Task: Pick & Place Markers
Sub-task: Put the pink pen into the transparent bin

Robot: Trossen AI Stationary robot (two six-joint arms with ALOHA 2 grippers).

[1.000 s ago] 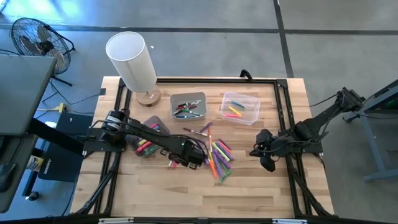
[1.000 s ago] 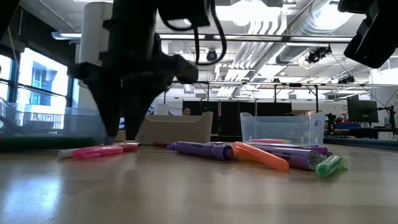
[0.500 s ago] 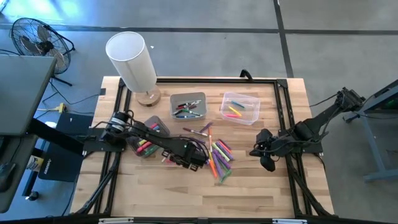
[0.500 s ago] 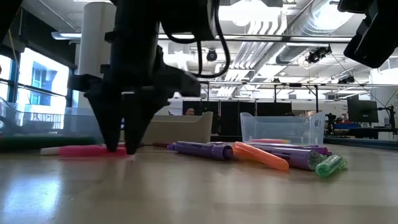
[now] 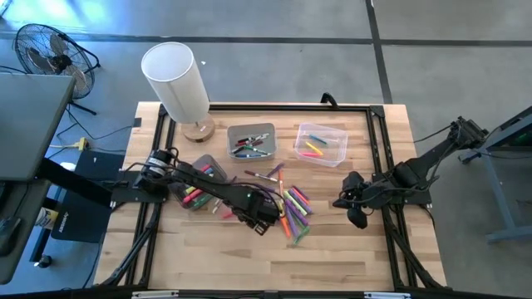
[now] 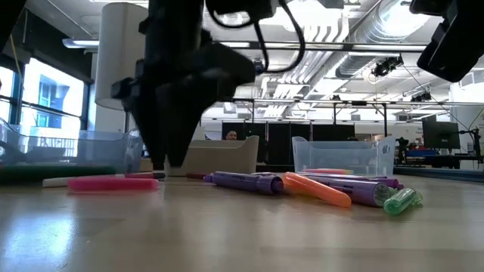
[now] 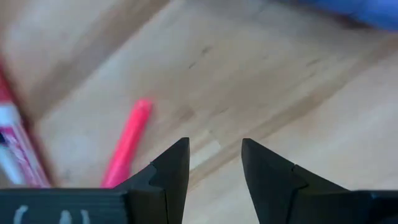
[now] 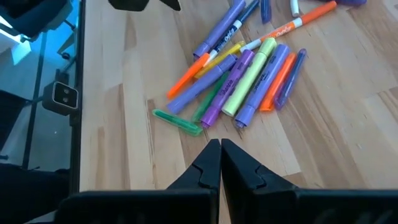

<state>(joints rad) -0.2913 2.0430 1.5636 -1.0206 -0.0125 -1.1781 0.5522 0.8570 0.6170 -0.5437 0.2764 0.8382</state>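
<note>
The left gripper [image 5: 262, 223] is hanging low over the middle of the table [image 5: 349, 257], its 2 fingers [image 7: 171, 165] standing apart with bare wood showing in the gap and nothing held between them. A pink marker [image 6: 112, 183] is lying flat on the wood just beside the fingertips, off to one side of the gap instead of inside it, so the step in hand looks like lining up for a pick of that marker. To do it well, the gripper is needing to shift sideways until the marker's barrel is sitting across the gap, with the fingers straddling it at right angles near its middle, then to sink until the tips are almost brushing the wood before closing. Closing while the marker is lying beside one finger would likely just push or roll it away. The main heap of markers [image 8: 245, 78], purple, yellow, orange and green, is lying close by on the side toward the right arm, so the approach should be keeping clear of it. More markers are already sitting in the grey bin [image 5: 251, 143], the clear bin [image 5: 321, 144] and a third bin [image 5: 199, 183] under the left arm. The right gripper [image 8: 220, 163] is waiting near the table's right edge with its fingers pressed together, empty.
</note>
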